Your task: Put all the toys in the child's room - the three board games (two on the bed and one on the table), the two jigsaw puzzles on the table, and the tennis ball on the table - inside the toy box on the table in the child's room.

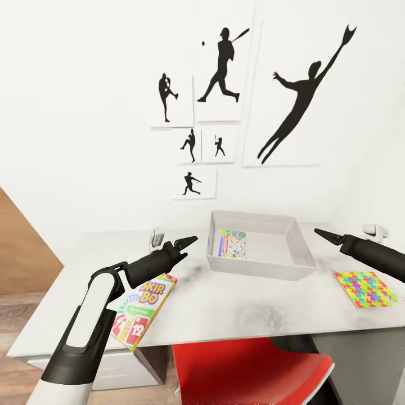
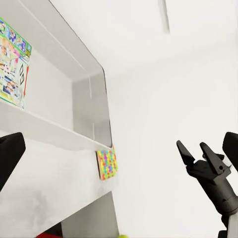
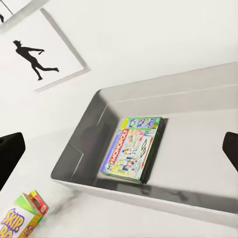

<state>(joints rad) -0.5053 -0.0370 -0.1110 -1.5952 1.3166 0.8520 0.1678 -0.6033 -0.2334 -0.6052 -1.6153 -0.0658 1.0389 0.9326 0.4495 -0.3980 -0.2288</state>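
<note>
1. Toy box (image 1: 260, 264): pale grey bin, standing on the table (image 1: 236, 309) against the white wall. All places below are given from this box.
2. Monopoly game (image 1: 233, 243): lying flat on the floor of the box, toward its left wall; also clear in the right wrist view (image 3: 131, 148).
3. Skip-Bo game (image 1: 140, 309): on the table to the left of the box and nearer the front edge, one corner jutting over that edge.
4. Jigsaw puzzle (image 1: 365, 288): flat on the table to the right of the box, apart from it.
5. Left gripper (image 1: 188, 242): in the air just left of the box, fingers apart, holding nothing.
6. Right gripper (image 1: 322, 232): in the air just right of the box; jaws slightly spread in the left wrist view (image 2: 197, 151), holding nothing.
7. Red chair (image 1: 247, 368): below the table's front edge, in front of the box.
8. Baseball silhouette prints (image 1: 219, 67): on the wall above the box.
</note>
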